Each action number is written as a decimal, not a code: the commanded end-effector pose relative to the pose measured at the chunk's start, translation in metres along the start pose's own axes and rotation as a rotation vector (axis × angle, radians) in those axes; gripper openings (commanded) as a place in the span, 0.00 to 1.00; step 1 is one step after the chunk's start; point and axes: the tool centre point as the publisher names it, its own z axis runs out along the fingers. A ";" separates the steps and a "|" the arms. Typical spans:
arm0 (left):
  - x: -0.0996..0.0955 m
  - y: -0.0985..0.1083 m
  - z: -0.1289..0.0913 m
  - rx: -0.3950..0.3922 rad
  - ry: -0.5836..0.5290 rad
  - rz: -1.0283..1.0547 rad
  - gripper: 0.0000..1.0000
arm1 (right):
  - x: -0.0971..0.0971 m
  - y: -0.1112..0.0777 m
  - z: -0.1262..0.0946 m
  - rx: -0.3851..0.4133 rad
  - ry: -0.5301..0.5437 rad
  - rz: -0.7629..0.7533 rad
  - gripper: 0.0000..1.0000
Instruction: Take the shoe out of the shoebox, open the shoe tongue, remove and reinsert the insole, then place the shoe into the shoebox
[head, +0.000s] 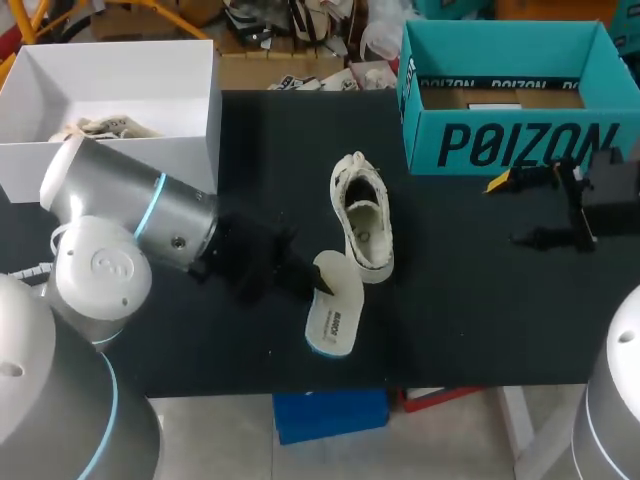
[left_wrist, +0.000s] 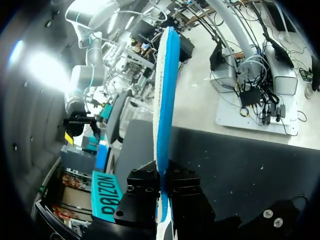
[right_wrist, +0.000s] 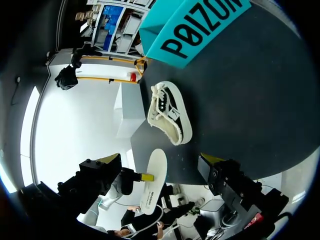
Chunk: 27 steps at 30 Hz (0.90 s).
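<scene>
1. White cardboard: an open box (head: 190, 95) stands at the table's (head: 470, 320) back left corner. Something pale and crumpled (head: 95, 128) lies inside; we cannot make out what it is.
2. Our left arm (head: 135, 215) comes in just in front of that box, and its grey bulk hides the black tabletop beneath it.
3. The left gripper (head: 318, 283) is closed down narrow on the insole (head: 333, 305), gripping it by its long side edge, near the middle. In the left wrist view the insole (left_wrist: 165, 90) runs edge-on out from between the black fingers (left_wrist: 145, 187), white on one face and blue on the other. We cannot tell whether its far edge rests on the table.
4. The shoe (head: 365, 215), a cream low sneaker with dark trim, sits on the table with its opening upward. It is out of the shoebox, and the insole is just beside its near end.
5. The teal shoebox (head: 505, 140) stands open at the back right, well apart from the shoe.
6. The right gripper (head: 515, 210) hangs just in front of the shoebox's front wall, towards its right end. Its fingers (right_wrist: 107, 167) are spread wide and hold nothing.
</scene>
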 end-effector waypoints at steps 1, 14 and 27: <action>-0.018 0.012 0.008 0.010 0.060 0.007 0.00 | 0.000 -0.002 0.002 -0.010 0.000 0.000 1.00; -0.032 0.045 0.018 0.045 0.120 -0.001 0.00 | 0.000 -0.002 0.002 -0.010 0.000 0.000 1.00; -0.038 0.064 0.028 0.072 0.137 0.012 0.00 | 0.000 -0.002 0.002 -0.010 0.000 0.000 1.00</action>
